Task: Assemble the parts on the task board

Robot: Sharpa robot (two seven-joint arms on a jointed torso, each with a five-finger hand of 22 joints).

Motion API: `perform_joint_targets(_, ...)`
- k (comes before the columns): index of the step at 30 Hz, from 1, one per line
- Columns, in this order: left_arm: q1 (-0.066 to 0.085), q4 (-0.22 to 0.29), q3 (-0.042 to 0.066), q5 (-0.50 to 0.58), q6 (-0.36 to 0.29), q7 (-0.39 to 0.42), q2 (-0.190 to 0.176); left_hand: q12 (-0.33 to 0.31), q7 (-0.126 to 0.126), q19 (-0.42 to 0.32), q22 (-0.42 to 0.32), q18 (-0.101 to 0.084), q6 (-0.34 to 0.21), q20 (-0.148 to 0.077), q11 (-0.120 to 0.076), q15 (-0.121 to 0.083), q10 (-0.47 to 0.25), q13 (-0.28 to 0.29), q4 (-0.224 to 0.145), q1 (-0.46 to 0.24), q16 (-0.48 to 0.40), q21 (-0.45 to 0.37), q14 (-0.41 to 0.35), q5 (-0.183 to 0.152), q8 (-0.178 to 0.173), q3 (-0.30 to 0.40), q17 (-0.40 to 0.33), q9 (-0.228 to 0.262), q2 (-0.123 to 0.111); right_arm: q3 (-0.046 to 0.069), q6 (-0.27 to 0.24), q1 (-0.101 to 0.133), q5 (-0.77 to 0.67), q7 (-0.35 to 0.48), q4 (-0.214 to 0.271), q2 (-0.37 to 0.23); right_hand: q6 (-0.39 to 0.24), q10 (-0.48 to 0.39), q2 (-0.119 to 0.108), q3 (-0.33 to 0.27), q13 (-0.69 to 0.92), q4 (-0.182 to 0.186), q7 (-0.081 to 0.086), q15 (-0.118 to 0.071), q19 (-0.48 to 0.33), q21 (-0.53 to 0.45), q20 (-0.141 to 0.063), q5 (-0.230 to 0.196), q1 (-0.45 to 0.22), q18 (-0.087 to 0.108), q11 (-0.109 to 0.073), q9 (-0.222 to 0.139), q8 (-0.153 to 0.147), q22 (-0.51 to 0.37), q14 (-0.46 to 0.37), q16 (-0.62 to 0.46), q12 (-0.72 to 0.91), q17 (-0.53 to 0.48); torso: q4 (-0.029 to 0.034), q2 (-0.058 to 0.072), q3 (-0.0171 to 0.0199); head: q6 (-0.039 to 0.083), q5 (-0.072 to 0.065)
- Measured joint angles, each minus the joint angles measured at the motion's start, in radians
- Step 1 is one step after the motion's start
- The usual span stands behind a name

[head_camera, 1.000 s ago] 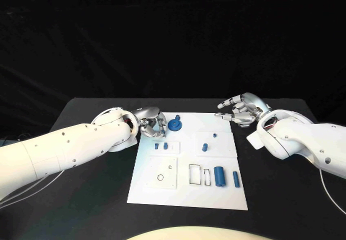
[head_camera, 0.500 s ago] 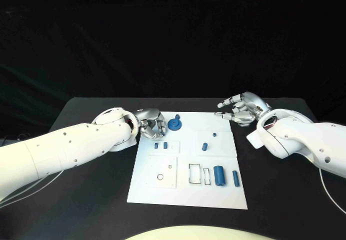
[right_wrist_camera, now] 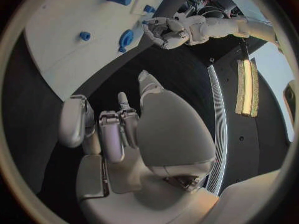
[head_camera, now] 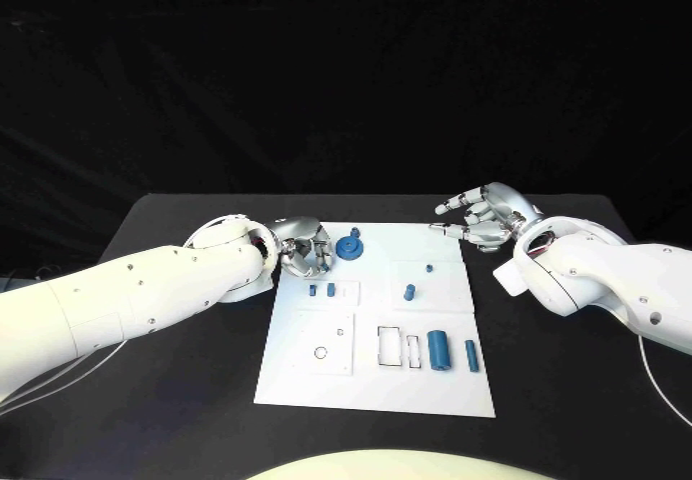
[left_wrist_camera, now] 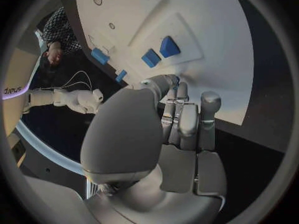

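Note:
The white task board [head_camera: 372, 390] lies mid-table with blue parts on it. A round blue part with a knob [head_camera: 352, 247] stands at its far left corner. My left hand [head_camera: 304, 248] hovers just left of that part, at the board's edge, holding a small blue piece; its fingers [left_wrist_camera: 187, 119] are curled shut on it. Two small blue pieces [head_camera: 322, 291] lie just in front of the hand. My right hand [head_camera: 485, 219] hangs at the board's far right corner with fingers spread and nothing in them.
A small blue peg [head_camera: 430, 268] and an oblong piece [head_camera: 410, 293] sit right of centre. A thick cylinder [head_camera: 437, 350] and a slim one [head_camera: 472, 354] lie beside rectangular slots [head_camera: 392, 346]. Bare black table [head_camera: 173, 400] flanks the board.
My left hand has barely moved, sinking slightly toward the board. The right hand and the parts have stayed put.

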Motion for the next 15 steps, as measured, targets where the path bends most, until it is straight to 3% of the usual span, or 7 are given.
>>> perform_joint_targets(15,0.006,-0.014,-0.011,-0.004,0.008,-0.004,0.010,0.000,0.000,0.000,0.000,0.000,0.000,0.000,-0.012,0.000,0.013,0.003,0.000,-0.010,0.000,0.000,0.000,0.001,0.000,0.000,-0.001,0.001,-0.010,0.000,-0.001,0.000,0.000,0.000,-0.001,0.001,0.000,0.000,0.000,0.000,0.001,0.000,0.000,0.000,0.000,0.000,0.000,0.000,0.000,0.000,0.000,0.000,0.000,0.000,0.000,0.000,0.000,0.000,-0.0025,0.000,-0.0009,-0.001,0.000)
